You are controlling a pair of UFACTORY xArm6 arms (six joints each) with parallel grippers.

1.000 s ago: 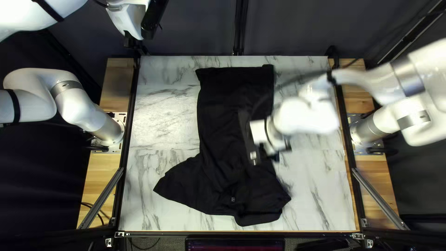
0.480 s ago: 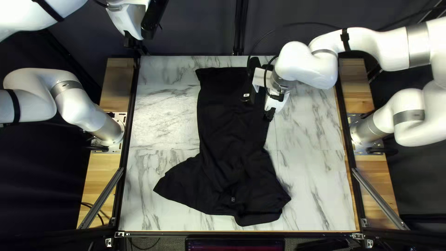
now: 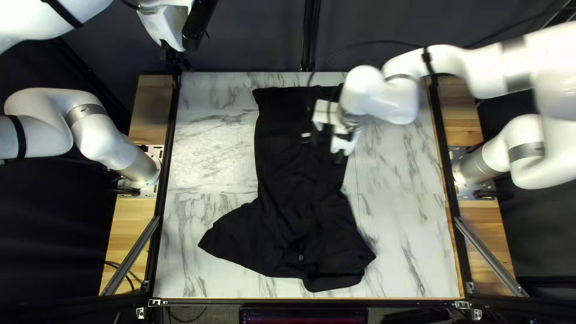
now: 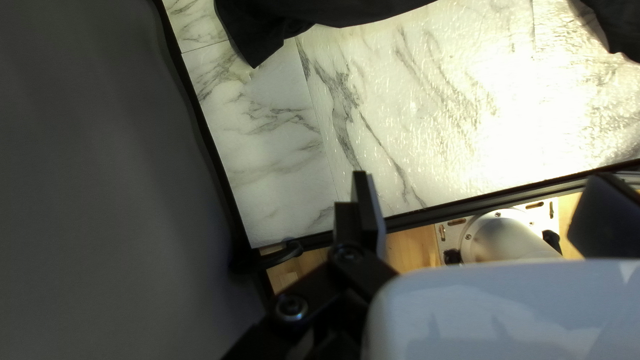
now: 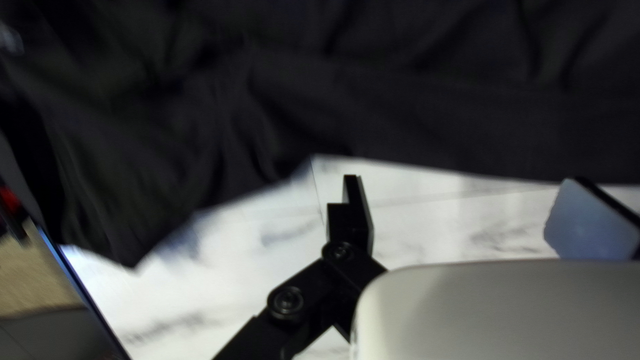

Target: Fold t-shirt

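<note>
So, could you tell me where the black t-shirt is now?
In the top left view, the black t-shirt lies along the table's middle, its far half partly beneath my right gripper.

Black t-shirt (image 3: 294,174) lying wrinkled on marble-patterned table (image 3: 210,144), lower end spread wide, upper part narrow

L arm (image 3: 99,135) & R arm (image 3: 489,67): glossy wht, rounded tubes, gray bands (image 3: 528,152), blk straps (image 3: 21,137); blk metal links (image 4: 320,293) w/ round screws (image 4: 291,307).
</note>
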